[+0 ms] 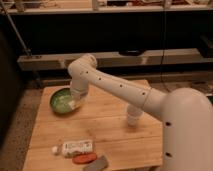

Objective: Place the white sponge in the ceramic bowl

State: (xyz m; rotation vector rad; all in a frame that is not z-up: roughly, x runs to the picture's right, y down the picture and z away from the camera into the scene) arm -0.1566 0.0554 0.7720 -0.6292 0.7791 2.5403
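The ceramic bowl (pixel 59 101) is dark green with a paler inside and sits at the table's far left. My gripper (pixel 75 103) hangs at the end of the white arm, right over the bowl's right rim. A small off-white patch (pixel 75 106) shows at the gripper's tip. It looks like the white sponge, but I cannot tell whether it is held or lying on the rim. No other white sponge shows on the table.
A white-grey cup (pixel 133 116) stands right of centre, partly behind the arm. Near the front edge lie a white labelled bottle with a white cap (pixel 55 149), a red object (pixel 84 158) and a grey block (pixel 97 164). Dark shelving runs behind the wooden table (pixel 110 135).
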